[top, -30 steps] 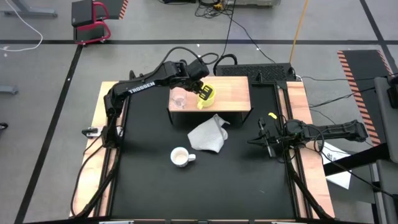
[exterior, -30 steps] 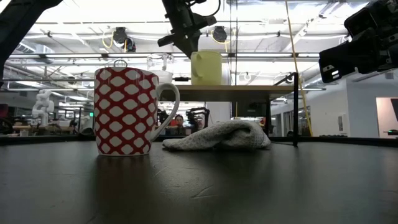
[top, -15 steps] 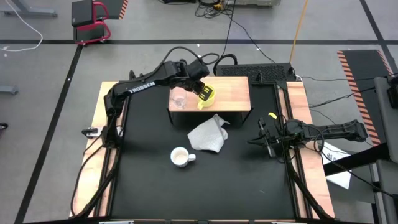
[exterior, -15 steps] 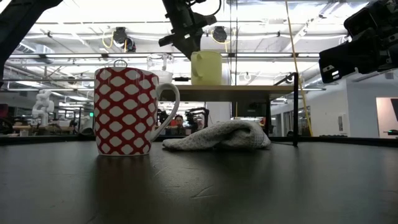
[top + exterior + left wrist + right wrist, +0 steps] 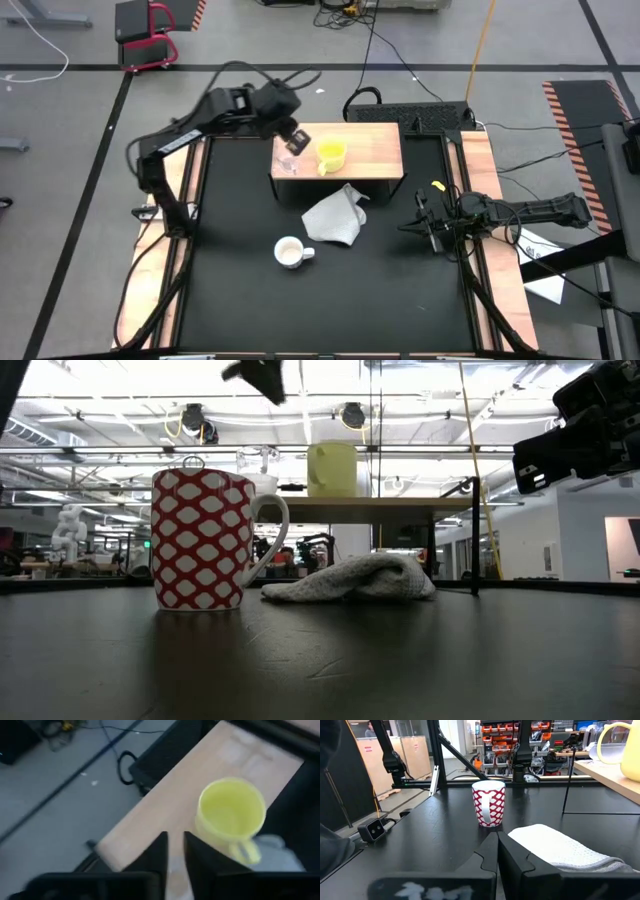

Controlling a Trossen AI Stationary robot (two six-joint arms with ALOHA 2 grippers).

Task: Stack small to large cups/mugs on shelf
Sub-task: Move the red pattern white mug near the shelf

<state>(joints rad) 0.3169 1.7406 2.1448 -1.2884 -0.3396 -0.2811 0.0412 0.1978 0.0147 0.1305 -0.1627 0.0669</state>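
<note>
Seen from above, the yellow cup (image 5: 331, 154) was found upright on the shelf (image 5: 375, 150), with the clear glass cup (image 5: 290, 165) just beside it near the shelf's left end; both appeared to have been set there as places in the size row. The left gripper (image 5: 296, 140) was held above that end, touching neither cup, and nothing was gripped. The white patterned mug (image 5: 290, 252) was left on the black tabletop (image 5: 230, 280), near the cloth (image 5: 333, 220), so the largest vessel was judged not yet shelved. The right gripper (image 5: 428, 226) was parked low at the table's right side.

At table level, the mug (image 5: 205, 540) was seen standing in front of the shelf (image 5: 380, 502), and the yellow cup (image 5: 332, 469) on top of it.

Through the left wrist camera, the fingers (image 5: 156, 857) were seen only narrowly apart above the shelf edge, the yellow cup (image 5: 231, 815) lying free beyond them.

Through the right wrist camera, the fingers (image 5: 488, 850) were pressed together, empty, and pointed toward the mug (image 5: 488, 803).
</note>
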